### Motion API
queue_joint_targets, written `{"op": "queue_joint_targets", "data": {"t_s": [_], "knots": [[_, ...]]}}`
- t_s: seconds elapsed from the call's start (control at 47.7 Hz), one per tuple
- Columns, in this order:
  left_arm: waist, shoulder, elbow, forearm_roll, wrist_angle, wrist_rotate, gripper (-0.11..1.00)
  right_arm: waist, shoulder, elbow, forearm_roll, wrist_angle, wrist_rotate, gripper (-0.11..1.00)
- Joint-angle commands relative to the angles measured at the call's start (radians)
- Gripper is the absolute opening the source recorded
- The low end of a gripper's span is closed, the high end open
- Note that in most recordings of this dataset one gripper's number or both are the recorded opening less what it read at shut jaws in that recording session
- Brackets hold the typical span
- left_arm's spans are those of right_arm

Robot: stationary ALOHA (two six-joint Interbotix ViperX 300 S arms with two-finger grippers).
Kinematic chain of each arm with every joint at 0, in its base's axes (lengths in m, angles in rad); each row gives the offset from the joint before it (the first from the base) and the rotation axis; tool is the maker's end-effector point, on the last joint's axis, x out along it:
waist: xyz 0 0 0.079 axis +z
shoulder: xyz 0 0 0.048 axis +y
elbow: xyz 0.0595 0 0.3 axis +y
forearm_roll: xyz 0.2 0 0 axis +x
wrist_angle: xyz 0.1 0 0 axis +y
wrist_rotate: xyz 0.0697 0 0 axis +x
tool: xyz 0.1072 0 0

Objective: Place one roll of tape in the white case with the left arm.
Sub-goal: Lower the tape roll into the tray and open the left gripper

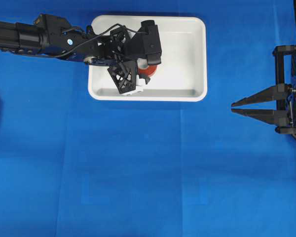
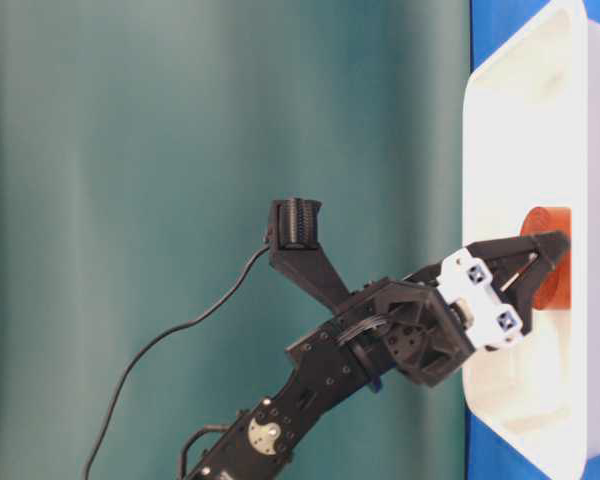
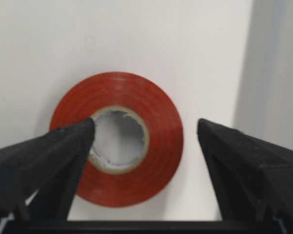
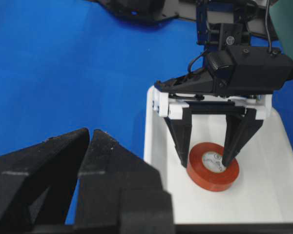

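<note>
Light is bright and even in every view, with only soft, faint shadows under the left arm [image 1: 64,39] inside the white case [image 1: 197,59], whose floor washes out almost featureless. The left wrist view is soft, the roll of tape [image 3: 117,139] slightly blurred and the near black fingers [image 3: 44,165] hazy. In the right wrist view the close fingers [image 4: 78,180] are also out of focus.
</note>
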Motion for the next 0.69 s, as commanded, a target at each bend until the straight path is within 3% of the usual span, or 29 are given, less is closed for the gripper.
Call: {"op": "queue_joint_targets", "data": {"t_s": [0.0, 0.335, 0.671], "knots": [[-0.006, -0.081, -0.003, 0.0, 0.014, 0.006, 0.81, -0.002, 0.003, -0.012, -0.002, -0.003, 0.002, -0.11], [-0.061, -0.371, 0.089, -0.005, 0.02, 0.002, 0.8, -0.002, 0.005, -0.014, -0.002, 0.0, 0.002, -0.11], [-0.169, -0.66, 0.285, -0.029, -0.081, -0.005, 0.8, -0.002, 0.0, -0.017, -0.002, 0.0, 0.002, -0.11]]}}
